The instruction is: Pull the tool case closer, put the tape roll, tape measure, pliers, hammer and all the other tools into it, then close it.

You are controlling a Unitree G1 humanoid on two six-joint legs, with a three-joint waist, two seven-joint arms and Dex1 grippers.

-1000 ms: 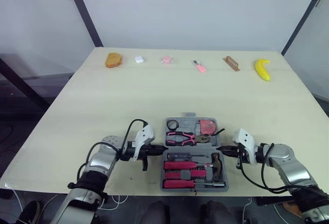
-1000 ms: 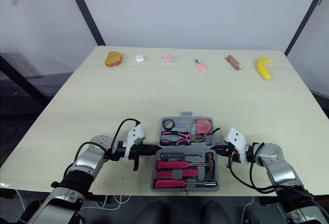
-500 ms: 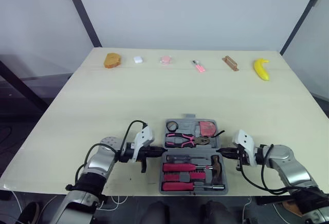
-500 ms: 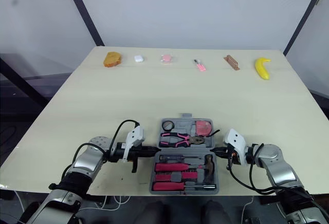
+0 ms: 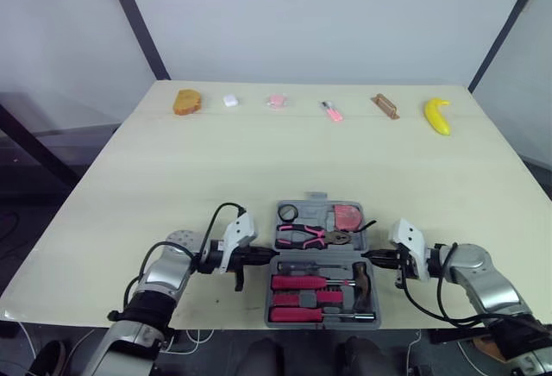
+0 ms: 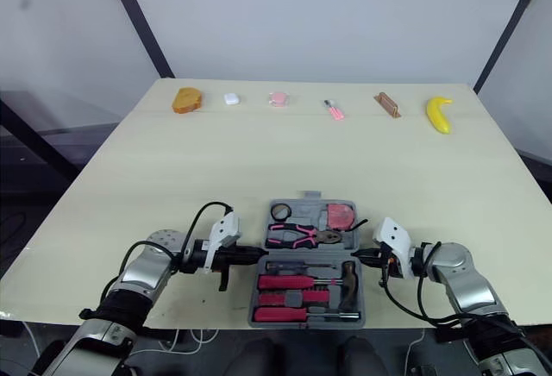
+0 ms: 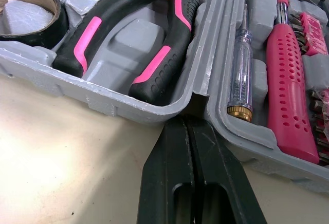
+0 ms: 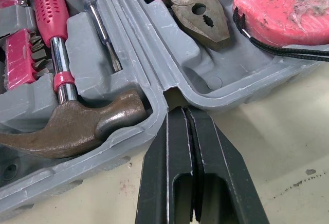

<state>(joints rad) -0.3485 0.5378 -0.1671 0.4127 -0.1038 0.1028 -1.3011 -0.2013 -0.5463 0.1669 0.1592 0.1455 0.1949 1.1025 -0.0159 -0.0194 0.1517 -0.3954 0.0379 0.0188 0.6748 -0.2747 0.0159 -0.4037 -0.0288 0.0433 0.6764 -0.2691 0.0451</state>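
Pale wooden table (image 5: 259,160): grey plastic tool case (image 7: 92,98) lies open at near edge. Far half, we count one black tape roll (image 7: 54,26), one pink-handled pliers (image 7: 128,34), one red tape measure (image 8: 282,3); near half, one brown-headed hammer (image 8: 77,124). We see left gripper (image 7: 181,124) and right gripper (image 8: 181,112) with fingers pressed together, tips at case hinge notches, holding nothing.

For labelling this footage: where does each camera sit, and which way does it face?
Eye views: on the head, facing forward and down at the open tool case; both arms show.
Left wrist view: along the shut left gripper into the case: pliers, tape roll.
Right wrist view: along the shut right gripper into the case: hammer, tape measure.
Both wrist views share the pliers.
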